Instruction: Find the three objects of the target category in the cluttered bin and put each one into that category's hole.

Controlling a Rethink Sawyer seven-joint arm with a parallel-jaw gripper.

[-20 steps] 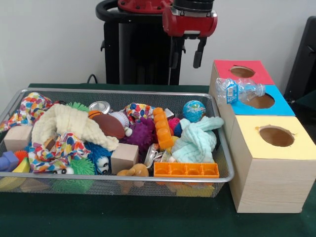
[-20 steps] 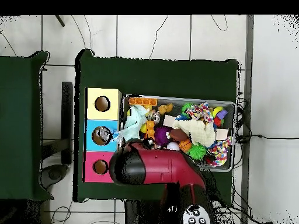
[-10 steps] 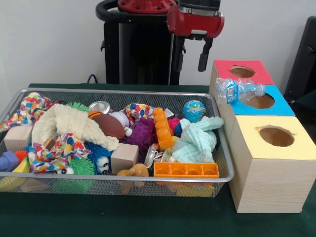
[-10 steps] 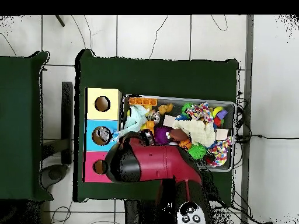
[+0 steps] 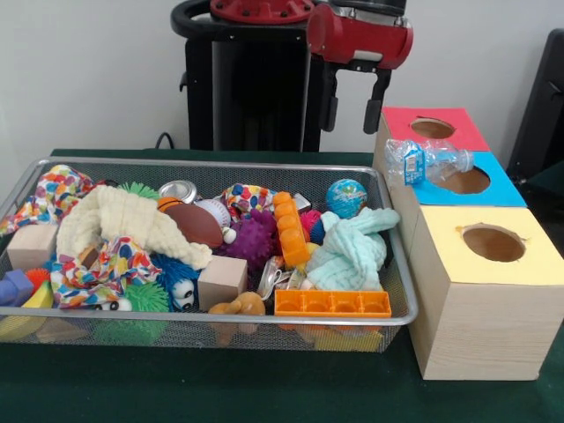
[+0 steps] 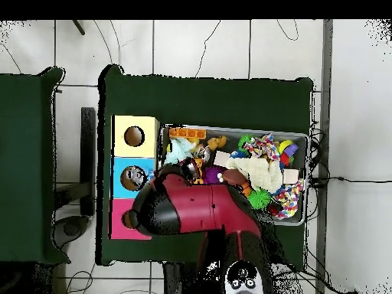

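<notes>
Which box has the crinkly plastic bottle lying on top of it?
The blue-topped box, the middle one. The plastic bottle lies at its hole; the red-topped box and yellow-topped box have bare tops.

Bkgd: plain white wall (image 5: 88, 70) behind. Table w/ dark green cloth (image 6: 207, 99). Floor of pale tiles (image 6: 352, 115) w/ dark grout; thin cables (image 6: 348, 181) trailing across tiles.

You won't find any wording you can read here. The crumpled clear plastic bottle (image 5: 426, 162) lying on the blue-topped box (image 5: 493, 189) carries a blue-and-white label, but its print is too small to make out.
</notes>
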